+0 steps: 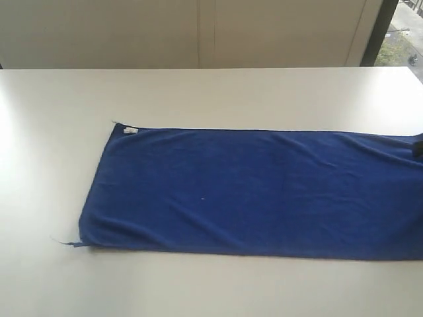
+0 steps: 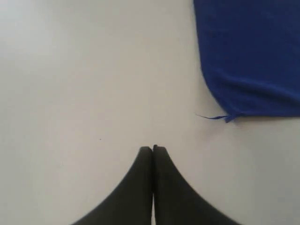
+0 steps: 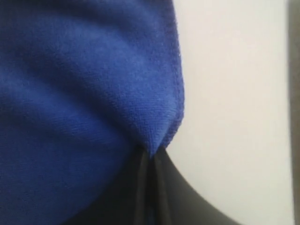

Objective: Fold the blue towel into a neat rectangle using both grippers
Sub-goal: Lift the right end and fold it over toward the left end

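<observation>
1. Pinching the blue towel (image 1: 251, 191) at 1 corner, the right hand (image 3: 151, 158) grips its hem (image 3: 178, 93); the towel lies flat along the bench (image 1: 198, 92).
2. The left hand (image 2: 153, 149) is pressed together, empty, over bare bench near the frayed corner (image 2: 227, 117).
3. Advisable: secure a 2nd corner before lifting, lest the fold skew.

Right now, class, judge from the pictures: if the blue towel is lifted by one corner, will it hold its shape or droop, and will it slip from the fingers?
The blue towel probably droops: it lies flat with soft wrinkles, and its corner bunches where the right gripper pinches it. Its fuzzy pile likely grips rather than slips.
</observation>
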`<state>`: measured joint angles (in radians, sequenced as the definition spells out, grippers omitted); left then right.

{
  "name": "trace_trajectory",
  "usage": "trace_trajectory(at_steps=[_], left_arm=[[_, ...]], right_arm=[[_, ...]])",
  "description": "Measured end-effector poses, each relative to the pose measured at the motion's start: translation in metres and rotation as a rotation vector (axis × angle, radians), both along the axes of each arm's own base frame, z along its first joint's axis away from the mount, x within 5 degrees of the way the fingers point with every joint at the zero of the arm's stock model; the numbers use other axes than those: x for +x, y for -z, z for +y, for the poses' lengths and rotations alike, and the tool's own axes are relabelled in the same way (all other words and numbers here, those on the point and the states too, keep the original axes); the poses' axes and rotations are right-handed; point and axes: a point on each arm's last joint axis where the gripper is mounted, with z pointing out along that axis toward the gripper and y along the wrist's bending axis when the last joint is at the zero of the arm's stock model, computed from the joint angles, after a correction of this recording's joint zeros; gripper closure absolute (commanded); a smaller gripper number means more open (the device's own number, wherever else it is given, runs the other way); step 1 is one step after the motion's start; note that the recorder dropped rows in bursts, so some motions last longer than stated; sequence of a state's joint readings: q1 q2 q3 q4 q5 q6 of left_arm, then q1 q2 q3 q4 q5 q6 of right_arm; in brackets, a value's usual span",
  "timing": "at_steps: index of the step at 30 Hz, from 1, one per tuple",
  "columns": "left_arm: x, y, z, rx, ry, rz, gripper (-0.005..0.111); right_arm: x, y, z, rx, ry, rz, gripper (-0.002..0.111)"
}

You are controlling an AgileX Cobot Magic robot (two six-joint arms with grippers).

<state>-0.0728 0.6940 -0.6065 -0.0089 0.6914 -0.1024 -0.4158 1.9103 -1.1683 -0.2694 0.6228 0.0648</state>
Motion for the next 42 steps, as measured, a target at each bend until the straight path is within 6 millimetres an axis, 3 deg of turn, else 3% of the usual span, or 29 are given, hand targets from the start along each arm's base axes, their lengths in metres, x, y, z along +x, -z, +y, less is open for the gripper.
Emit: trace_trajectory(at_steps=[8,13,16,22,25,35,38,41,42], left_arm=[[0.0,0.0,0.0,0.0,0.0,0.0,0.107],[0.0,0.0,0.0,0.0,0.0,0.0,0.107],[0.0,0.0,0.0,0.0,0.0,0.0,0.107],[0.0,0.0,0.0,0.0,0.0,0.0,0.107],[0.0,0.0,0.0,0.0,0.0,0.0,0.107],[0.0,0.0,0.0,0.0,0.0,0.0,0.107],[0.0,0.0,0.0,0.0,0.0,0.0,0.107],[0.0,0.0,0.0,0.0,0.0,0.0,0.107],[0.0,0.0,0.0,0.0,0.0,0.0,0.107]], right_arm=[[0.005,-0.019,-0.011,-0.02,0.043,-0.065,0.108],[0.009,-0.041,0.009,-0.018,0.011,-0.116,0.108],[0.012,-0.063,0.034,-0.029,-0.05,-0.165,0.108],[0.016,-0.117,0.1,-0.005,-0.19,-0.271,0.108],[0.018,-0.143,0.142,0.009,-0.296,-0.298,0.108],[0.014,-0.191,0.279,0.14,-0.634,-0.419,0.108],[0.016,-0.188,0.317,0.189,-0.713,-0.427,0.108],[0.027,-0.148,0.38,0.239,-0.827,-0.389,0.108],[0.031,-0.127,0.404,0.252,-0.866,-0.382,0.108]])
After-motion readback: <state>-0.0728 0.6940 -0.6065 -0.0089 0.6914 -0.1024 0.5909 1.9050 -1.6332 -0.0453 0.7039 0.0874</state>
